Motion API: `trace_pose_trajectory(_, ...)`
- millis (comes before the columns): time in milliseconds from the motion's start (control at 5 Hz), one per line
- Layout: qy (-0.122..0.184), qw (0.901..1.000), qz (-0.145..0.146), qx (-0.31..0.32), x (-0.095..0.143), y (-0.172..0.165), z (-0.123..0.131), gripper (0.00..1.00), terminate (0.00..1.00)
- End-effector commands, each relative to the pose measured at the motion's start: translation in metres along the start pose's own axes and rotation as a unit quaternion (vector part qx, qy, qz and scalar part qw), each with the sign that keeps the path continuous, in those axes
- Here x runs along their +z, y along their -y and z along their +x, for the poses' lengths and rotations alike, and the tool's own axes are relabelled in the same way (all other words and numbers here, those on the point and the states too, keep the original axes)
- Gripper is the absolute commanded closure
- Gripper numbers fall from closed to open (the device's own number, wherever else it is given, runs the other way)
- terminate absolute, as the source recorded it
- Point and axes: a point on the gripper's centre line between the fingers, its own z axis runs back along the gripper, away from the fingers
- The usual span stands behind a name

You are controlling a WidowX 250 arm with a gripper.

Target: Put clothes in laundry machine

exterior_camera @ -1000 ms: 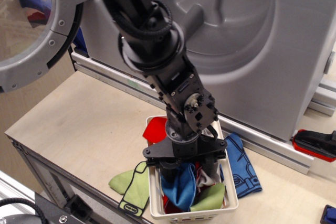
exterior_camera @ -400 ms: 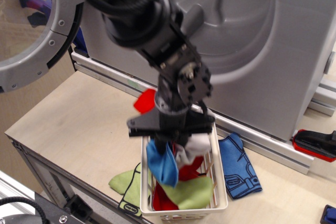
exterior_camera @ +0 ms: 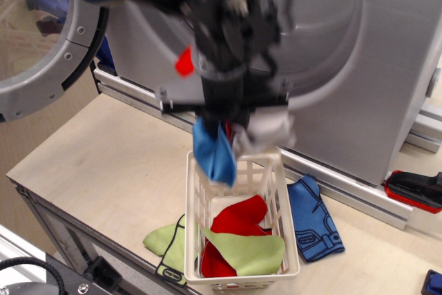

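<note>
My gripper (exterior_camera: pixel 231 119) is blurred with motion, above the white slatted basket (exterior_camera: pixel 283 240). It is shut on a bright blue garment (exterior_camera: pixel 213 153) and a light grey garment (exterior_camera: pixel 266 129), which hang limp below it. A red garment (exterior_camera: pixel 238 217) and a light green garment (exterior_camera: pixel 248 250) lie in the basket. Another light green garment (exterior_camera: pixel 169 243) lies on the table at the basket's left side. A dark blue jeans-print garment (exterior_camera: pixel 312 220) lies on the table right of the basket. The grey laundry machine (exterior_camera: pixel 359 67) stands behind, its drum opening (exterior_camera: pixel 311 18) partly hidden by my arm, its door (exterior_camera: pixel 41 39) swung open to the left.
The wooden table (exterior_camera: pixel 103 164) ends at a front edge at lower left. An aluminium rail (exterior_camera: pixel 359 195) runs along the machine's base. A red and black object (exterior_camera: pixel 418 190) lies at the right edge.
My gripper has risen out of the basket toward the drum opening, lifting the blue and grey garments with it. The basket has shifted and the red and green garments have settled in it.
</note>
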Motion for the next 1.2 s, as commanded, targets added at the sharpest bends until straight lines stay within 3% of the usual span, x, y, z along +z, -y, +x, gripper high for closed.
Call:
trace_pose_trajectory(0, 0.055, 0.9961, -0.067, -0.015, 0.072, 0.013, 0.055, 1.0, 0.0)
trace_pose_trajectory(200, 0.088, 0.993, -0.077, -0.01, 0.072, 0.013, 0.091, 1.0, 0.0)
trace_pose_trajectory(400, 0.117, 0.9911, -0.062, -0.007, 0.054, -0.001, 0.118, 1.0, 0.0)
trace_pose_trajectory(600, 0.13, 0.9904, -0.046, 0.002, 0.033, -0.015, 0.136, 1.0, 0.0)
trace_pose_trajectory(1000, 0.151, 0.9883, -0.024, -0.002, 0.0, -0.01, 0.16, 1.0, 0.0)
